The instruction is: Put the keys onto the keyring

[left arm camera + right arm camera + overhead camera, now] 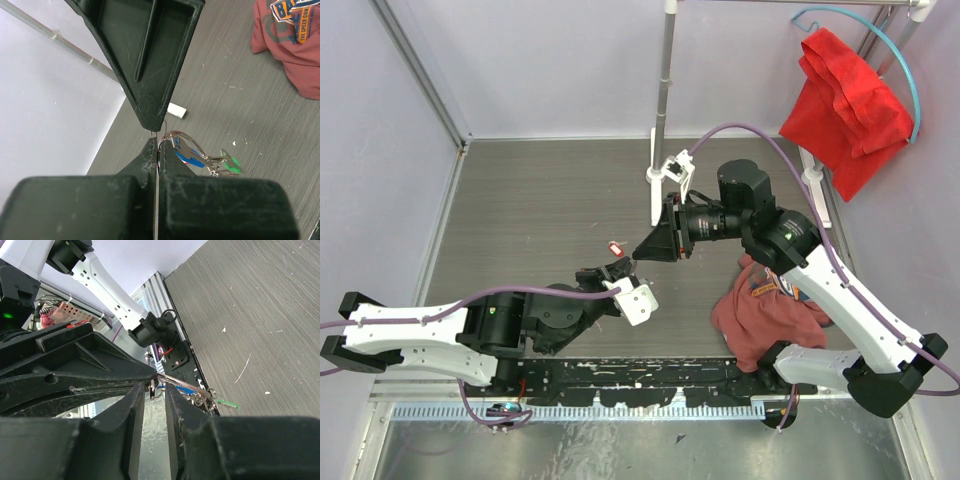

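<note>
My left gripper (159, 145) is shut on the thin wire keyring (172, 135). A blue key (189, 155) and a green key (231, 165) hang on the ring well above the grey table. My right gripper (154, 390) meets it tip to tip from the far side. Its jaws stand a little apart, with a short metal end of the keyring (152, 388) in the gap, against one finger only. In the top view both grippers (618, 268) (642, 250) meet at the table's middle. A red key (615, 246) lies loose on the table just beside them.
A crumpled red-brown shirt (765, 310) lies to the right of the grippers, under the right arm. A red cloth (845, 105) hangs on a rack at the back right. A white pole stand (665, 150) rises behind the grippers.
</note>
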